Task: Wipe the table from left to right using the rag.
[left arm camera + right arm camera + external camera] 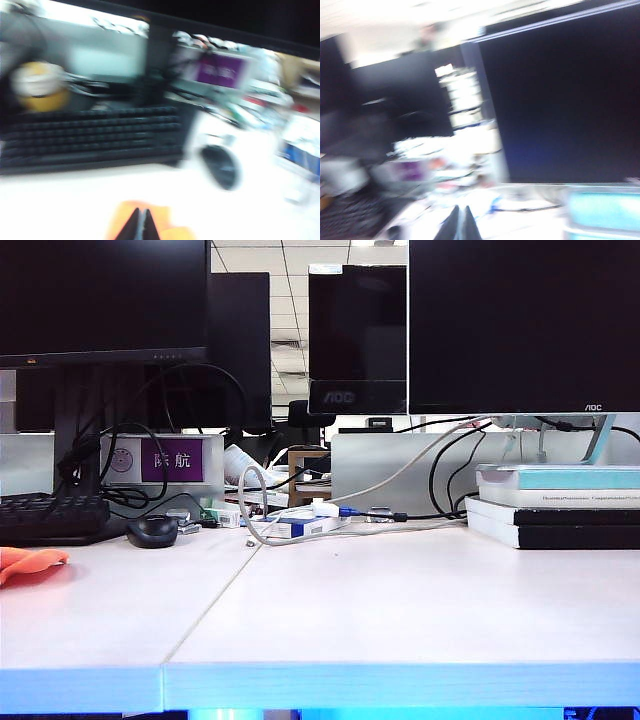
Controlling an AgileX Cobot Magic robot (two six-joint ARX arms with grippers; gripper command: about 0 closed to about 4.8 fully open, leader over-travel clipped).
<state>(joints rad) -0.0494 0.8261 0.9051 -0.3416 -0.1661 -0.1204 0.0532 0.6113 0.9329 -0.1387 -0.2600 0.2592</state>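
Orange rag (pixel 30 562) at the counter's (pixel 400 610) left edge — untouched. Left gripper (pixel 142 225) pressed together, over the rag. Right gripper (pixel 459 222) together too — holding nothing.

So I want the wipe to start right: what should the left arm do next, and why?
Probably open the left gripper and lower it onto the rag. Its fingers are shut with nothing between them, the rag showing just beyond the tips, ungrasped at the table's left edge. The right gripper, also shut, faces the monitors; neither arm shows in the exterior view.
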